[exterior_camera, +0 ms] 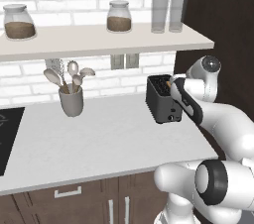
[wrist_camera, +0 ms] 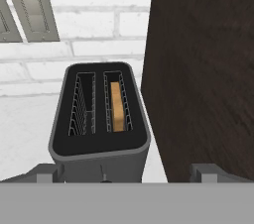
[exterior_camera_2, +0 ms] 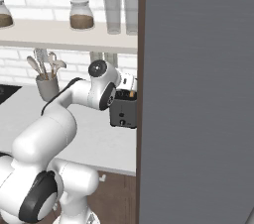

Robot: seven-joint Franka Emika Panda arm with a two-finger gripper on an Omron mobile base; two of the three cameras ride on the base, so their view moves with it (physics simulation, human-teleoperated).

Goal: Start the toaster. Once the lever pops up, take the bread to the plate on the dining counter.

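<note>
Left base view: toaster [exterior_camera: 161, 99] standing at the worktop's [exterior_camera: 99, 139] back right corner, hard against the dark cabinet wall [exterior_camera: 218, 15]; gripper hidden behind the wrist there. Right base view: same corner, toaster [exterior_camera_2: 124, 111] half-masked by the arm. Hand view: gripper [wrist_camera: 129, 174] spread wide, empty, just above the toaster's near end; bread [wrist_camera: 117, 106] sunk in the right of 2 slots. Risk: descending jaws straddling the body and missing the lever, or scraping the cabinet wall.

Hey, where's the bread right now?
The bread sits down in the right-hand slot of the toaster in the hand view, on the worktop beside the dark cabinet wall.
</note>
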